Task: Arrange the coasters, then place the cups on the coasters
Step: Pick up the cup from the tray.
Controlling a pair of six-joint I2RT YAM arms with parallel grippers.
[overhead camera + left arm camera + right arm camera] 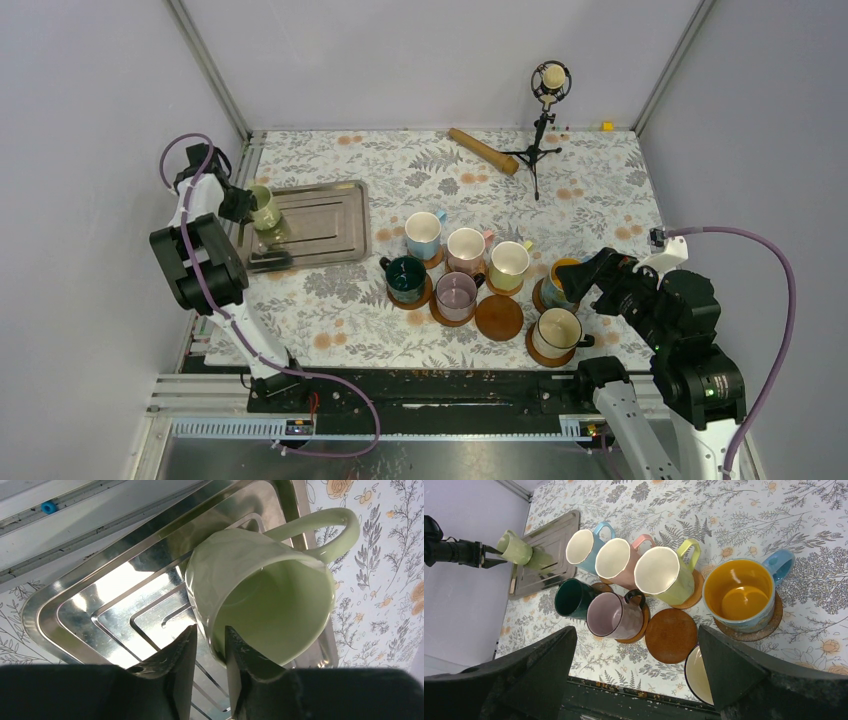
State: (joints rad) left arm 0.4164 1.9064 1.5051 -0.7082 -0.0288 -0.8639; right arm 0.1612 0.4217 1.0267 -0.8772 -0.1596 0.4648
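Left wrist, end effector closing on green mug (over tray)

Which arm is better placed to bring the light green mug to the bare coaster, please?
Left. The left end effector is closing on the light green mug's rim over the tray; the right end effector hangs open near the bare coaster, holding nothing.

The tray is shiny metal. The light green cup is smooth and glossy. The bare coaster looks like matt wood.
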